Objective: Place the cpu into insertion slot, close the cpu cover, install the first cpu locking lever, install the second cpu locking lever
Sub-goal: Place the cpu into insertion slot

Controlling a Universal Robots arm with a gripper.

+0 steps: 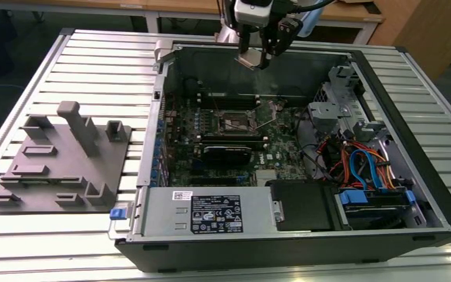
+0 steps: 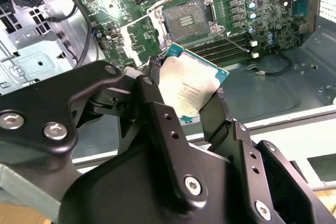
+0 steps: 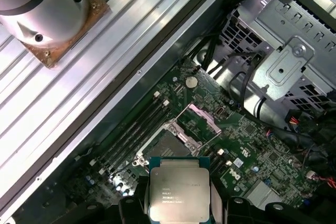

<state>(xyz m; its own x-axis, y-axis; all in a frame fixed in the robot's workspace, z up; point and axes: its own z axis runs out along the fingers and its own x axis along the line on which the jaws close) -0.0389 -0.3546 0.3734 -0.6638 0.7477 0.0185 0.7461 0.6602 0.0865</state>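
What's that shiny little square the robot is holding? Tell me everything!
The small flat square cpu has a pale silver-grey metal top with faint print and a thin green edge. The black gripper pinches two opposite sides, holding it tilted in the air above the open computer case, apart from the dark insertion slot.

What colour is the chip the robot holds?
The cpu is pale silver-grey on top with a teal rim; it shows best in the first wrist view.

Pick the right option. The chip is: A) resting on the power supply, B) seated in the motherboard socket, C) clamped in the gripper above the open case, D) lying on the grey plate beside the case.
C: the gripper holds the chip by its edges, with the socket bare.
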